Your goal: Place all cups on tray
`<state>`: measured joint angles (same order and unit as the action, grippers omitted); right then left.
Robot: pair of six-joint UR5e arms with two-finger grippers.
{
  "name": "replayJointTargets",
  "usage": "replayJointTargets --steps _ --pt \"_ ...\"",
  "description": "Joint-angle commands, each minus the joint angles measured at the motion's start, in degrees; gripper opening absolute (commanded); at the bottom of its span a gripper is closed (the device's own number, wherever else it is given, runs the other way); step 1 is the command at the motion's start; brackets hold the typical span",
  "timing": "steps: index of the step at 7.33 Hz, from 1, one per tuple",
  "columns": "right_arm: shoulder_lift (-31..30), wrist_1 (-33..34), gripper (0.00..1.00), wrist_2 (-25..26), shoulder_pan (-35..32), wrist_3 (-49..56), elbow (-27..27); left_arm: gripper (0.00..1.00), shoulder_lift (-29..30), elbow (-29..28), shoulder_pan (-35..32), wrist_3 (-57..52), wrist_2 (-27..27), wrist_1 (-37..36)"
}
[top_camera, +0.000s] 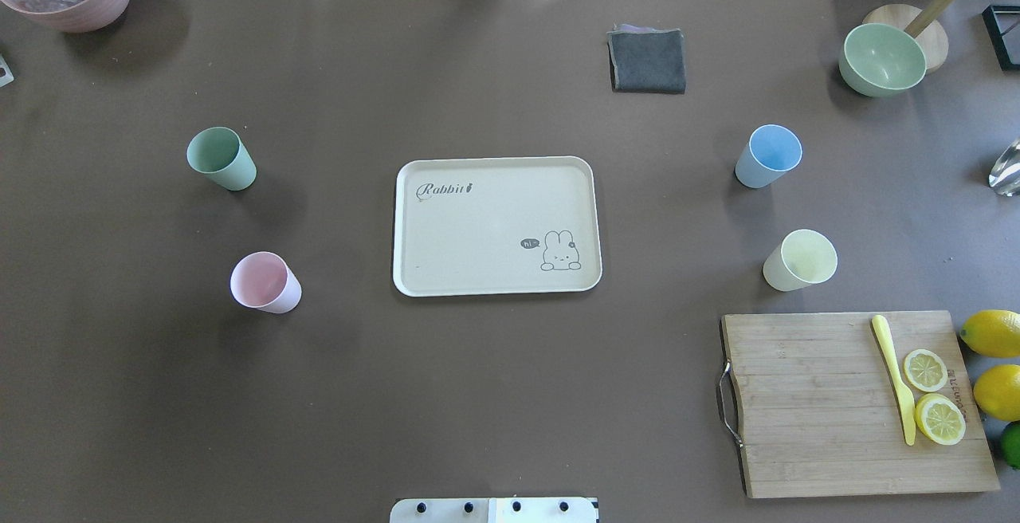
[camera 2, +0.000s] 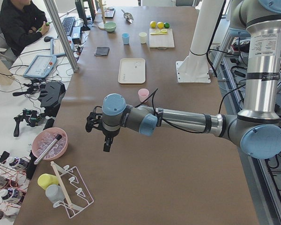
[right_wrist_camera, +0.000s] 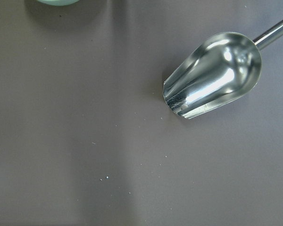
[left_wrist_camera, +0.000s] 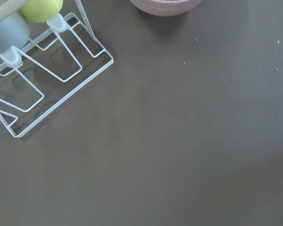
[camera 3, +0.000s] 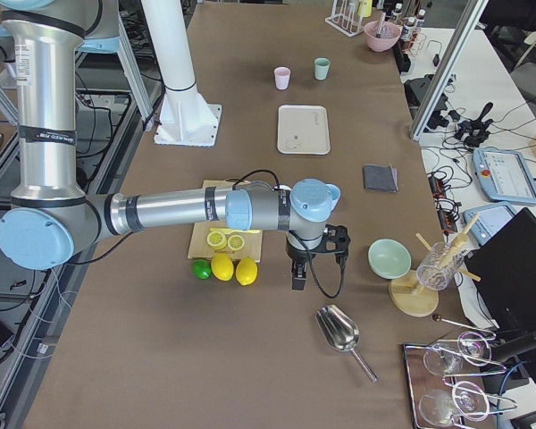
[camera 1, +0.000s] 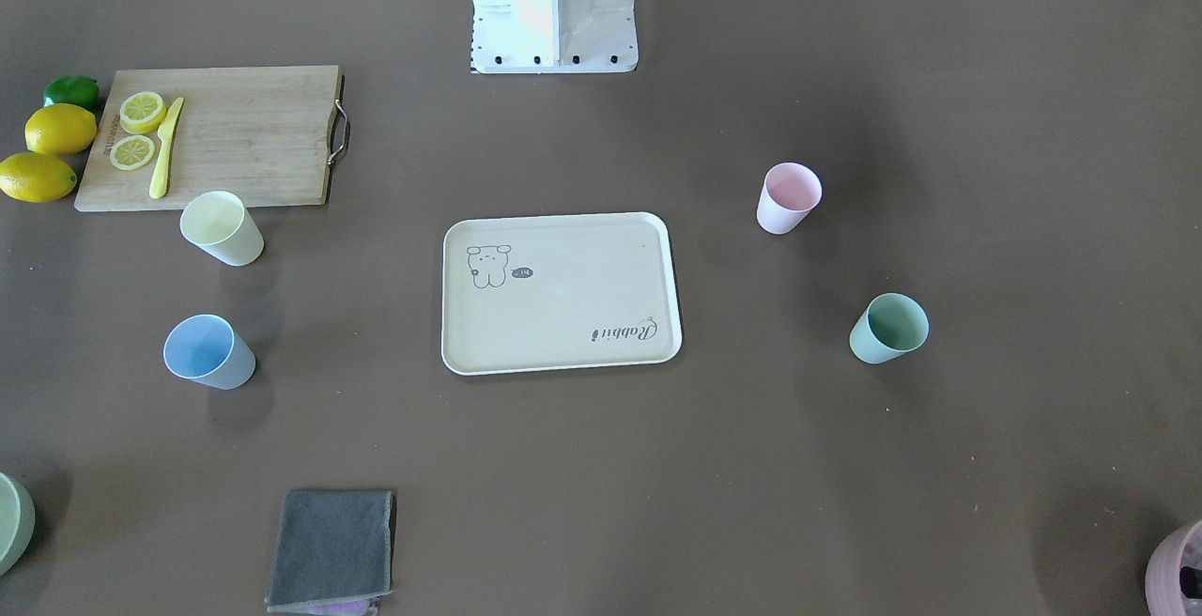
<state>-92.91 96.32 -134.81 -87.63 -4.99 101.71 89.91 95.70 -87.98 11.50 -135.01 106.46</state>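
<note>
Sitting at the middle of the desk (top_camera: 494, 395), the cream tray (top_camera: 494, 224) lies flat, its drawing facing up. Four cups stand upright on the desk, well apart from its rim: the green cup (top_camera: 221, 158) and pink cup (top_camera: 264, 282) on the robot's left, the blue cup (top_camera: 768, 155) and pale yellow cup (top_camera: 799, 260) on its right, the last near the cutting board (top_camera: 805, 403). The left hand (camera 2: 106, 142) hangs over the desk's left end near a wire rack (camera 2: 70, 190). The right hand (camera 3: 300, 271) hangs at the right end beside the lemons (camera 3: 235, 268) and a metal scoop (camera 3: 338, 329). I cannot tell whether either hand is spread or pressed together.
</note>
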Motion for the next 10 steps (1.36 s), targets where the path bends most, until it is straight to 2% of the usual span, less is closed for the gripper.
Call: replayJointTargets --steps 1,2,4,5,6,7,8,10 --pt "0.1 -2.3 1.00 -0.2 0.2 -0.5 0.4 0.99 0.0 -0.2 0.2 0.6 -0.1 1.7" --pt "0.4 -5.2 1.00 -0.8 2.3 -2.5 0.5 0.99 -0.1 0.5 1.0 1.2 -0.2 1.8" --pt "1.8 -15.1 1.00 -0.1 10.3 -18.0 0.8 0.99 -0.1 4.7 5.9 12.6 0.1 2.2" --pt "1.3 -21.3 1.00 0.4 12.9 -22.3 0.7 0.99 0.0 7.5 9.3 19.2 0.4 2.2" --pt "1.7 -22.7 1.00 1.6 15.8 -25.6 1.1 0.99 0.0 10.5 14.0 26.6 5.1 2.2" --pt "1.9 -22.8 1.00 4.0 19.7 -30.6 3.0 0.99 -0.7 12.3 17.5 29.0 6.8 2.2" --pt "4.5 -22.8 1.00 6.5 23.7 -38.1 3.3 0.99 -0.6 12.8 18.7 29.4 6.9 2.2" --pt "6.3 -22.8 1.00 8.7 31.1 -45.7 4.6 0.99 -0.3 13.1 19.5 29.5 7.0 2.2"
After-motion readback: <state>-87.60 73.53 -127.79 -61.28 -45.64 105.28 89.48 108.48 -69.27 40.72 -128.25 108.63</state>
